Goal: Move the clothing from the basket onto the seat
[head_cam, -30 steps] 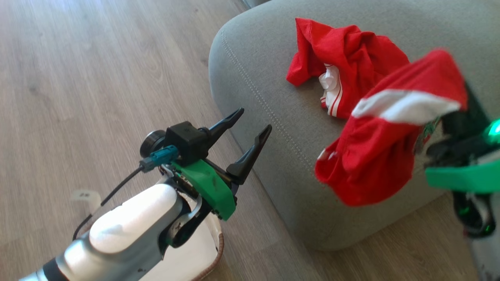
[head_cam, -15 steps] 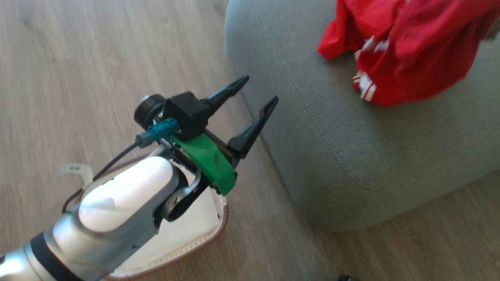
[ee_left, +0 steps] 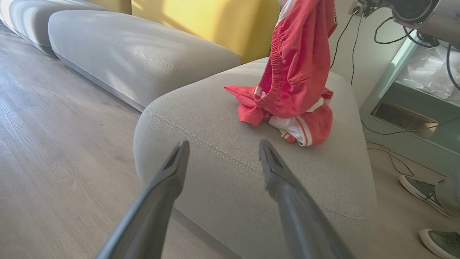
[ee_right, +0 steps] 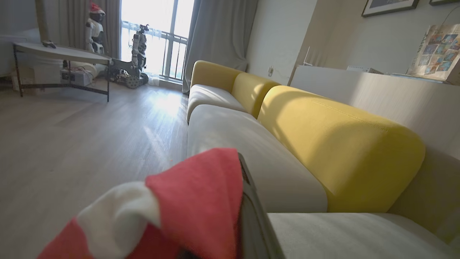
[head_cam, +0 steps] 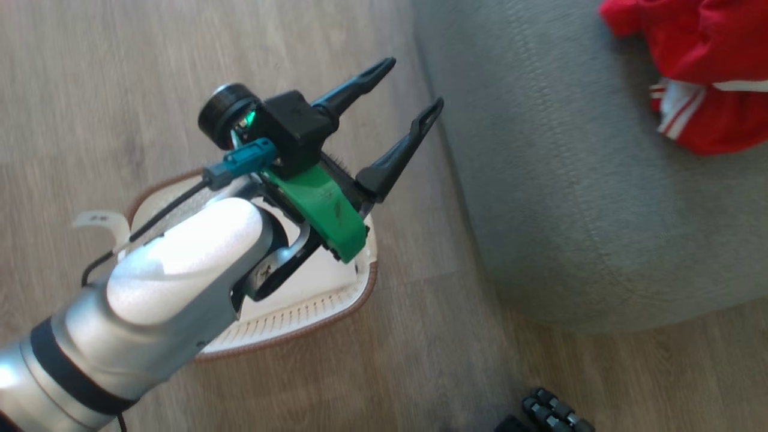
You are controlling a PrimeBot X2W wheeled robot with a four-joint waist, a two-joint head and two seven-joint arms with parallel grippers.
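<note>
My left gripper (head_cam: 415, 83) is open and holds nothing; it hangs over the floor beside the grey seat (head_cam: 570, 210). Beneath its forearm stands the cream basket (head_cam: 360, 300), its inside mostly hidden. Red clothing (head_cam: 708, 60) with white stripes lies on the seat at the top right. In the left wrist view one red garment (ee_left: 305, 126) lies crumpled on the seat (ee_left: 215, 118) and another red garment (ee_left: 298, 54) hangs down over it from above. In the right wrist view red and white clothing (ee_right: 194, 187) drapes over my right gripper, shut on it, beside one dark finger (ee_right: 253, 223).
Yellow backrests (ee_right: 334, 144) run behind the grey cushions. Wood floor (head_cam: 150, 90) lies left of the seat. A person's shoes (ee_left: 424, 190) stand on the floor at the right, near a pale shelf unit (ee_left: 406, 108) with cables. A table (ee_right: 61, 54) stands far off.
The head camera has swung left and down, so more of the basket shows. My right gripper with its red garment has left the head view. The left gripper stays open.
</note>
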